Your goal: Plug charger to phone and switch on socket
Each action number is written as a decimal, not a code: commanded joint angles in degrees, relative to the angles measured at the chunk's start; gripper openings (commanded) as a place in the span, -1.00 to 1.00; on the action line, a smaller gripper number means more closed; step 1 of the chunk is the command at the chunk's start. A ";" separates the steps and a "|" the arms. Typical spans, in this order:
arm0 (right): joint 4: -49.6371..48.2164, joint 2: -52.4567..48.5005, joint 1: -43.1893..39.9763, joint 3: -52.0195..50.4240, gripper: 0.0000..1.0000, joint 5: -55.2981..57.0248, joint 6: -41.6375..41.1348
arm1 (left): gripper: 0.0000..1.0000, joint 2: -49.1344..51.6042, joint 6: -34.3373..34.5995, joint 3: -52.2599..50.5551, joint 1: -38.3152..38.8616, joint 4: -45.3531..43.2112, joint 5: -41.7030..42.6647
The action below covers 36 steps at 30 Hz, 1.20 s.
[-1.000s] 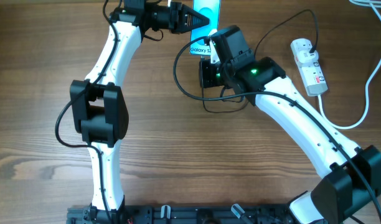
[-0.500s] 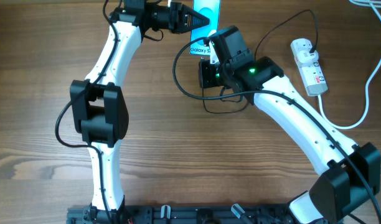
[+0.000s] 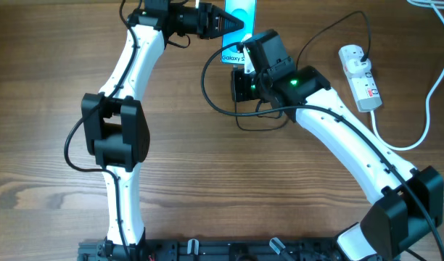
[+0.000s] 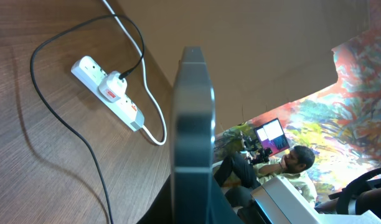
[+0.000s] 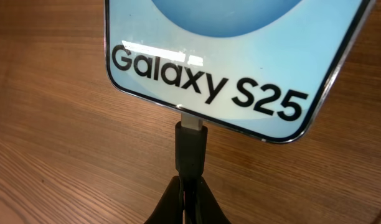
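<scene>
The phone (image 3: 240, 14) with its cyan screen and "Galaxy" strip is held up in the air near the table's far edge. My left gripper (image 3: 233, 25) is shut on the phone's side; in the left wrist view the phone's edge (image 4: 193, 124) fills the middle. My right gripper (image 5: 189, 196) is shut on the charger's black connector (image 5: 190, 149), whose metal tip is at the port in the phone's (image 5: 215, 68) bottom edge. The black cable (image 3: 207, 90) loops round to a white plug (image 3: 355, 54) in the socket (image 3: 361, 81), also seen in the left wrist view (image 4: 109, 93).
The socket's thick white cord (image 3: 425, 109) curves along the right side of the wooden table (image 3: 207, 188). The robot base bar (image 3: 207, 250) lies along the front edge. A person sits beyond the table in the left wrist view (image 4: 284, 165).
</scene>
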State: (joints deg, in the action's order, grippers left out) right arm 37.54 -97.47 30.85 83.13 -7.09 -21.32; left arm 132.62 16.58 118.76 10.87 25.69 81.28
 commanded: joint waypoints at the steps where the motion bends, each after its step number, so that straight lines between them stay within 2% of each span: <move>1: -0.46 -0.81 -0.24 0.92 -0.92 -0.24 0.98 | -0.92 -2.12 -1.42 0.48 0.26 -0.13 1.16; 18: -0.42 -0.81 -0.24 0.92 -0.92 2.01 3.28 | -0.92 -2.12 -1.46 0.48 0.26 -0.13 1.18; 36: -2.29 -0.79 -0.24 1.38 -0.91 2.78 0.31 | -0.92 -2.12 -1.97 0.48 0.26 0.33 1.18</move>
State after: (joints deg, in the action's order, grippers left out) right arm 36.73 -97.51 30.87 83.13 -5.74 -19.70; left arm 132.62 16.58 118.76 10.87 25.56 80.84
